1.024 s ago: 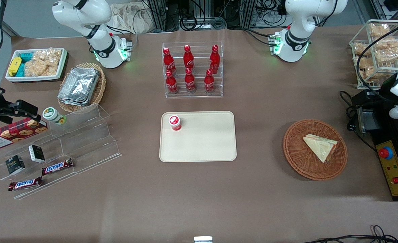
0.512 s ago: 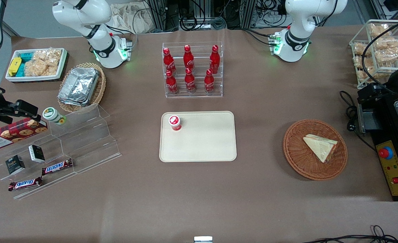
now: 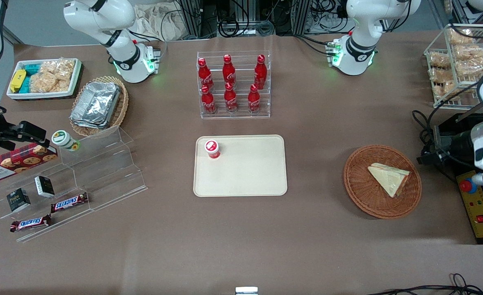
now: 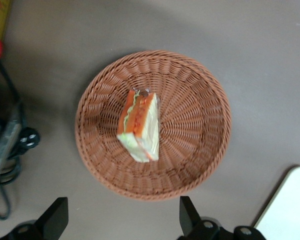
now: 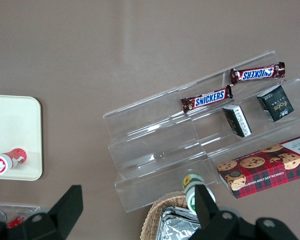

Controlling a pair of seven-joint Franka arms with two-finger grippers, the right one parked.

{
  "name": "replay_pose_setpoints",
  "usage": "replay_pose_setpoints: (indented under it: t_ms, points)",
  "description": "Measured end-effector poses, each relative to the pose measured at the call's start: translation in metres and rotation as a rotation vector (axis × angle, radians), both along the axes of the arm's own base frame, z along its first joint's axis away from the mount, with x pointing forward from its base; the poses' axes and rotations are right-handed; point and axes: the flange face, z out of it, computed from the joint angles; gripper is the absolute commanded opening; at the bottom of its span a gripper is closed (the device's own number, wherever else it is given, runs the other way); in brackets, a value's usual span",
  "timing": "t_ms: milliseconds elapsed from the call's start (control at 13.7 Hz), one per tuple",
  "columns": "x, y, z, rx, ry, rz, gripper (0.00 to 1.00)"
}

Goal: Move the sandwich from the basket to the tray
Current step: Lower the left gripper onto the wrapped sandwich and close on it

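Note:
The sandwich (image 3: 389,178), a wrapped wedge with orange-red filling, lies in the round reddish-brown basket (image 3: 356,192). In the left wrist view the sandwich (image 4: 139,126) sits near the middle of the basket (image 4: 205,100). The beige tray (image 3: 245,176) lies at mid table, and one corner of it shows in the left wrist view (image 4: 290,210). My left gripper (image 3: 429,157) hangs beside the basket, toward the working arm's end of the table. It is open and empty (image 4: 121,220), its fingers (image 4: 55,219) spread wide, well above the table just off the basket's rim.
A small red-capped bottle (image 3: 212,148) stands on one corner of the tray. A rack of red bottles (image 3: 233,86) stands farther from the camera than the tray. A yellow control box with a red button (image 3: 467,185) and cables (image 3: 424,123) lie close beside the basket.
The left arm has swung in from the table's working-arm end toward the basket, bringing the gripper beside it. Sandwich, basket and tray have not moved.

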Motion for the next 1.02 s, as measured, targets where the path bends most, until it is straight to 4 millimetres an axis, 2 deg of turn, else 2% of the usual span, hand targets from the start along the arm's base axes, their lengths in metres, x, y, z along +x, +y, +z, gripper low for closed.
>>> replay_pose_setpoints:
  t_ms: [220,439,585,805,878,1024]
  points:
    - [0.015,0.007,-0.061,-0.021,-0.009,0.055,1.0]
    - [0.015,0.008,-0.111,-0.01,-0.026,0.085,1.0]
    - [0.012,0.008,-0.127,-0.009,-0.02,0.093,1.0]
    - [0.009,0.006,-0.135,-0.026,-0.028,0.116,1.0]
    - [0.007,0.007,-0.139,-0.023,-0.034,0.121,0.9]
    - [0.003,0.005,-0.148,-0.021,-0.035,0.124,0.6]
